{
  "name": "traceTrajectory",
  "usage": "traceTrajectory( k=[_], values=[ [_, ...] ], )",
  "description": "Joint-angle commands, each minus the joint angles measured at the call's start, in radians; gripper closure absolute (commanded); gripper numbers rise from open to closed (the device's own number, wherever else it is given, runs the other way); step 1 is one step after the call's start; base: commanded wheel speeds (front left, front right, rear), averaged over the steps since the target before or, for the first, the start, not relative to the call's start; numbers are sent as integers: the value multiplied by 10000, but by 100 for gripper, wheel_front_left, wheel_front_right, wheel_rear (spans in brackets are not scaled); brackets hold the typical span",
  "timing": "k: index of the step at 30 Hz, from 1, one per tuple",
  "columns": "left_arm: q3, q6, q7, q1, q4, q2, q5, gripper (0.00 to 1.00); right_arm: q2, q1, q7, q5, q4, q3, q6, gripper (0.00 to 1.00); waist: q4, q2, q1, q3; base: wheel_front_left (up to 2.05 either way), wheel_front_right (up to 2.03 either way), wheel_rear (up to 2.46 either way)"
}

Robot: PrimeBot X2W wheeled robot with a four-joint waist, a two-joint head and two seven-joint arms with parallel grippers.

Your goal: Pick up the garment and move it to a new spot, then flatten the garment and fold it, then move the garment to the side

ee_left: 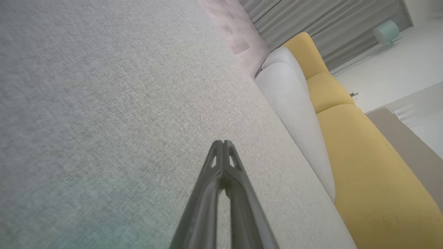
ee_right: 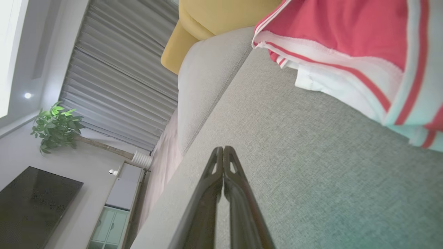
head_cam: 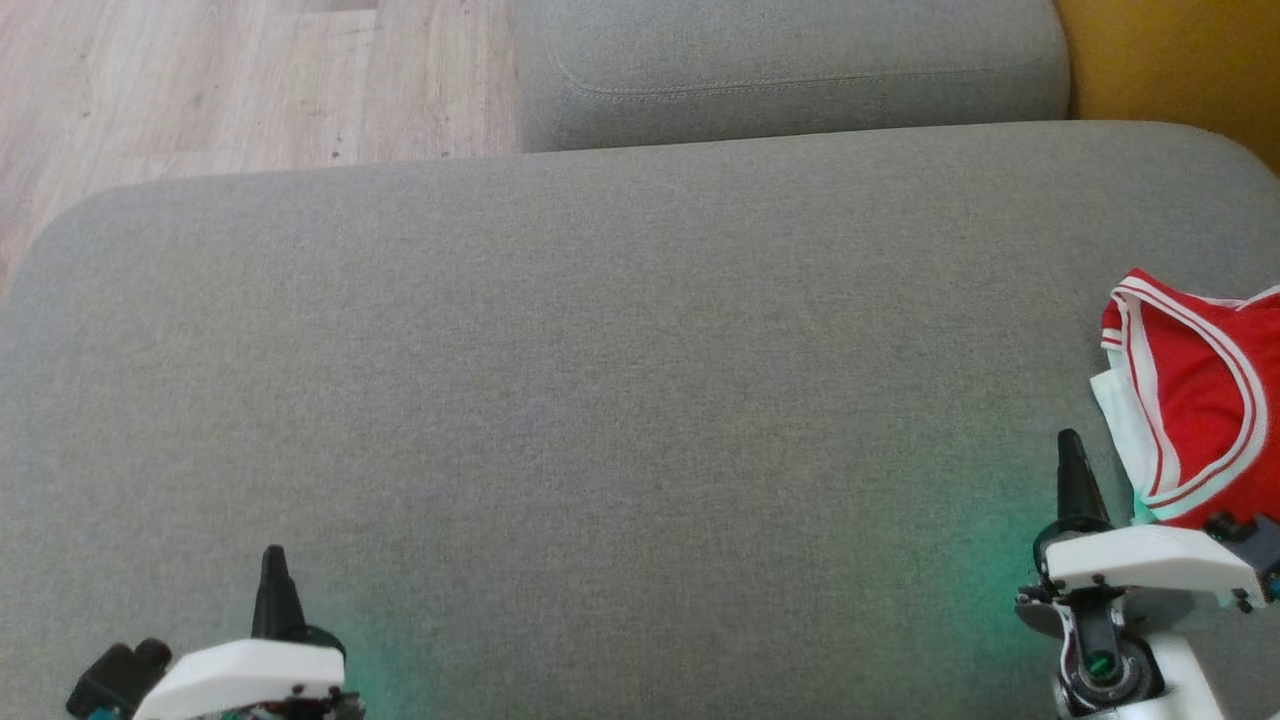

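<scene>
Checking the left gripper (ee_left: 223, 142) first: its two dark fingers are pressed together at the tips, clenched on nothing, and point across the bare grey cushion (head_cam: 600, 350). The right gripper (ee_right: 223, 148) is in the same condition, fingers closed tip to tip and empty. The garment (head_cam: 1205, 400) lies just beside and ahead of it, apart from the fingers. Whether either pair of tips rests on the fabric cannot be determined. The garment is a red jersey with white and red striped trim, bunched at the right edge of the cushion and partly cut off by the head view's border. The head view places both grippers low over the cushion, left at lower left and right at lower right, with a green glow on the fabric near each. The right wrist view adds a white fold under the garment's red layer, grey curtains (ee_right: 117, 69), a potted plant (ee_right: 55, 128), a dark screen (ee_right: 34, 204) and a pale cabinet (ee_right: 119, 207). The left wrist view adds a yellow sofa section (ee_left: 367, 180) beside a second grey cushion (ee_left: 294, 114). The head view adds a pale wood floor (head_cam: 200, 80) beyond the cushion.
</scene>
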Motion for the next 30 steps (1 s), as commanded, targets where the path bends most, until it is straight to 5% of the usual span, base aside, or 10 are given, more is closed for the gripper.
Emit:
traceTrajectory(
  k=[1,30],
  values=[
    [324,-86,79,-518,-397,35,-290,100,-38,-135,83,322,-454,40,22,100,0,-1,0,-2,0,0,0],
    [727,-408,886,-763,-911,44,-3397,100,-48,58,887,3486,-1412,-341,30,100,-6,-1,0,-49,0,0,0]
  ],
)
